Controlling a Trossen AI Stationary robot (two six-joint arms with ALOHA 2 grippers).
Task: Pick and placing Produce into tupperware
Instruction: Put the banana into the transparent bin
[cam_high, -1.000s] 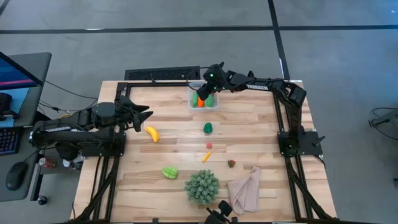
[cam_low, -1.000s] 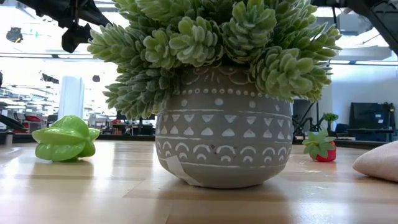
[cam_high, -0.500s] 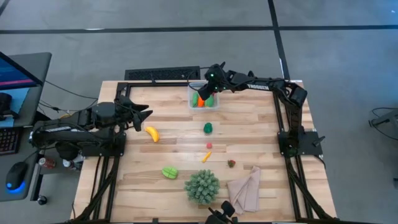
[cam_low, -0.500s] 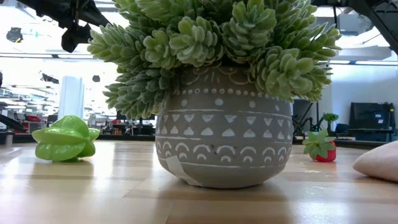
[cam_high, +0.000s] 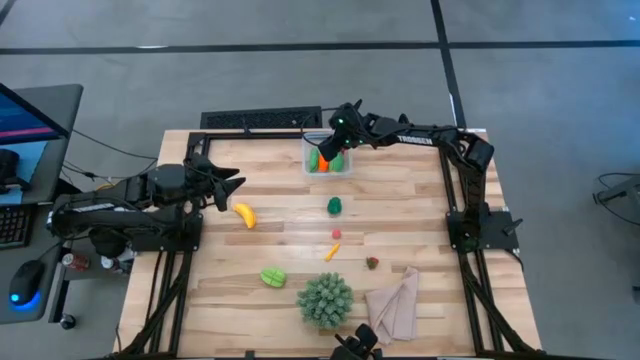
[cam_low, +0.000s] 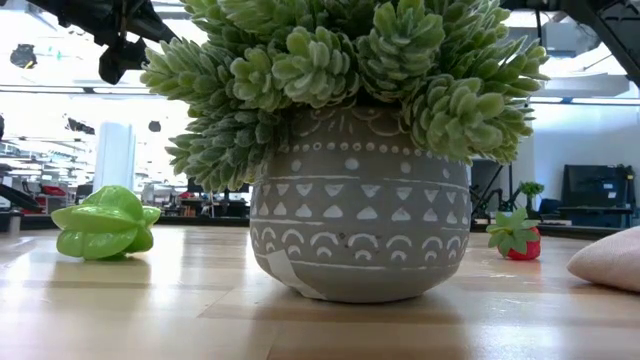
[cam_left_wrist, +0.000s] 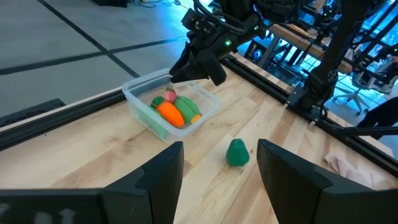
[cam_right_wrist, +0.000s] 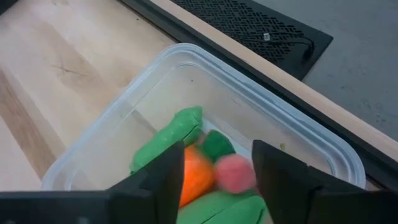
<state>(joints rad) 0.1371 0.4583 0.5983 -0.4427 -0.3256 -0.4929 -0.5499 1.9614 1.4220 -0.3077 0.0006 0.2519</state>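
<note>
Fingers (cam_right_wrist: 211, 180) apart over tupperware (cam_right_wrist: 149, 118)

Even, bright overhead light falls on the tabletop (cam_high: 290, 215) in the high view, with only soft shadows. In the low view the room behind glares white at upper left. The left wrist view has a blue cast at upper right, and the right wrist view is slightly blurred.

The right gripper (cam_high: 335, 141) hangs at the table's far edge, fingers parted, while the left gripper (cam_high: 232, 187) waits near the left side, fingers apart.
</note>
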